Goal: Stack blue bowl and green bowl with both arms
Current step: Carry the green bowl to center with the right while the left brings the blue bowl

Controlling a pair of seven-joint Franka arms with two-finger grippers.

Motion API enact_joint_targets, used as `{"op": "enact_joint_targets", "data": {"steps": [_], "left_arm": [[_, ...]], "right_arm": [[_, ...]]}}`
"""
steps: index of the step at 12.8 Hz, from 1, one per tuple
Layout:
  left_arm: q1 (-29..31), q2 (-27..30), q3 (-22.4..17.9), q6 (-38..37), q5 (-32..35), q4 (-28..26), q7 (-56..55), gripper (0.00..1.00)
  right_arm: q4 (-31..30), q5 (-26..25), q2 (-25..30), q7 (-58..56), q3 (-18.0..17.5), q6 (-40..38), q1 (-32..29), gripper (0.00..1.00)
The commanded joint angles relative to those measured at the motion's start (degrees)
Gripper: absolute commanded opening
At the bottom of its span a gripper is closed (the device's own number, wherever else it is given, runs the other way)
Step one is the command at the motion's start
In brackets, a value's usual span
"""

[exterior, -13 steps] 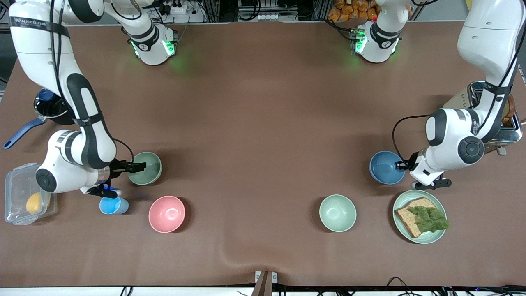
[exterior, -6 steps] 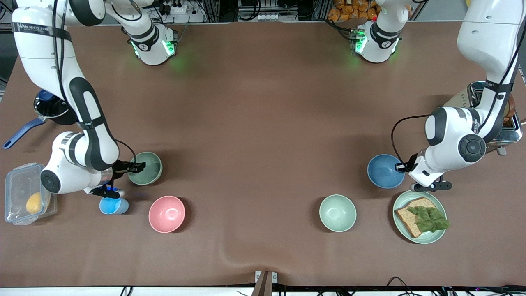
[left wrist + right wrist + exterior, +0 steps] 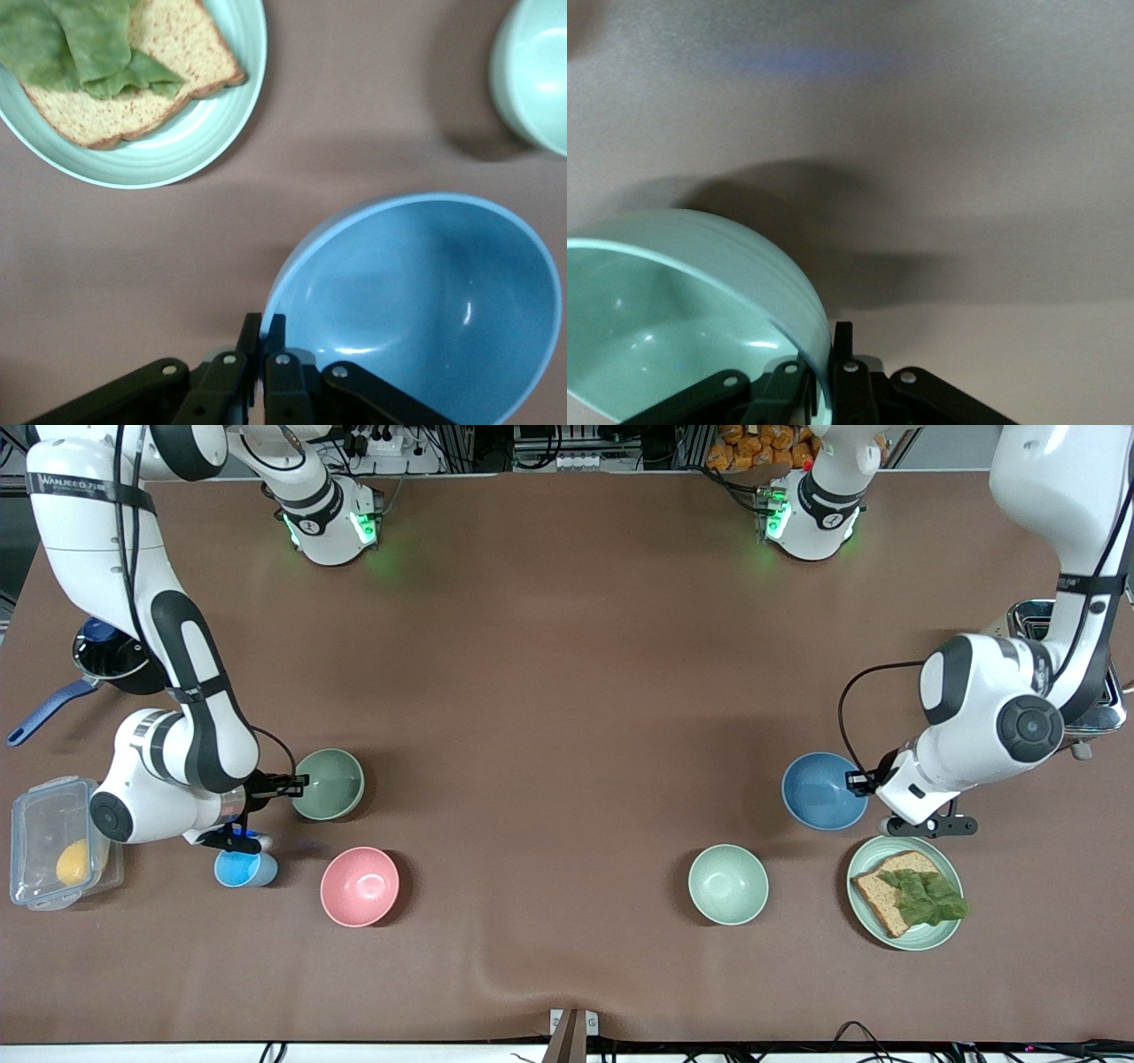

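Note:
The blue bowl [image 3: 824, 791] hangs just above the table at the left arm's end, beside the bread plate. My left gripper [image 3: 858, 781] is shut on its rim, one finger inside and one outside; the left wrist view shows the bowl [image 3: 425, 301] tilted in the gripper [image 3: 264, 328]. The green bowl [image 3: 328, 784] rests on the table at the right arm's end. My right gripper [image 3: 297, 783] is shut on its rim; the right wrist view shows the bowl [image 3: 682, 310] in the gripper [image 3: 828, 341].
A pink bowl [image 3: 360, 886] and a light-blue cup [image 3: 244, 868] lie nearer the front camera than the green bowl. A paler mint bowl [image 3: 728, 884] and a plate with bread and lettuce [image 3: 904, 892] lie near the blue bowl. A toaster [image 3: 1085, 682], a pan [image 3: 102, 660] and a plastic box [image 3: 53, 841] stand at the table's ends.
The blue bowl has come up off the table in the left gripper, and both bowls have shifted a little toward the table's middle. The green bowl is still on the table.

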State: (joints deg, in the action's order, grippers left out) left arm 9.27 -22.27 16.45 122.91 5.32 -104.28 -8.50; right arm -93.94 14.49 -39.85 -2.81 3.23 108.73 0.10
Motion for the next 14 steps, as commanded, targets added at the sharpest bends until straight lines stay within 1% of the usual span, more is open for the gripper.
{"op": "enact_joint_targets", "data": {"steps": [1,2,3,5,6,8,9,11,13,14], "left_arm": [[0.3,2.1,2.0,-3.6,-1.0,1.6,-1.5,0.00],[0.2,2.5,2.3,-4.6,-1.2,2.3,-2.2,0.00],[0.2,2.9,3.4,-5.7,-1.3,3.0,-3.8,0.00],[0.2,3.6,5.4,-8.4,-1.3,4.8,-7.0,0.00],[0.3,3.7,6.6,-9.3,-1.3,5.4,-8.1,0.00],[0.2,3.7,8.2,-10.1,-1.3,6.3,-10.6,0.00],[0.3,3.7,9.2,-10.1,-1.4,6.4,-11.7,0.00],[0.0,3.5,9.8,-10.1,-1.3,6.4,-14.5,0.00],[0.0,3.1,10.8,-10.1,-1.2,6.5,-15.8,0.00],[0.0,3.1,10.8,-10.1,-1.2,6.4,-15.8,0.00]], "right_arm": [[0.5,1.7,1.4,0.9,-1.5,-2.9,-0.2,0.09],[0.5,5.2,2.1,1.3,-1.6,-3.5,0.0,0.09],[0.6,7.5,2.2,2.6,-1.6,-4.5,0.2,0.09],[0.8,8.3,3.1,7.3,-2.8,-5.2,1.3,0.09],[0.7,9.6,3.8,10.5,-3.3,-5.4,2.3,0.09],[0.8,13.8,4.5,17.7,-4.5,-5.2,4.7,0.09],[1.0,14.4,5.0,20.0,-4.5,-5.0,6.0,0.09],[1.5,15.2,5.7,24.8,-4.5,-4.8,8.7,0.09],[2.3,18.9,5.7,29.2,-4.7,-3.3,12.4,0.09],[2.3,19.9,5.7,31.2,-4.7,-0.9,14.4,0.09]]}}
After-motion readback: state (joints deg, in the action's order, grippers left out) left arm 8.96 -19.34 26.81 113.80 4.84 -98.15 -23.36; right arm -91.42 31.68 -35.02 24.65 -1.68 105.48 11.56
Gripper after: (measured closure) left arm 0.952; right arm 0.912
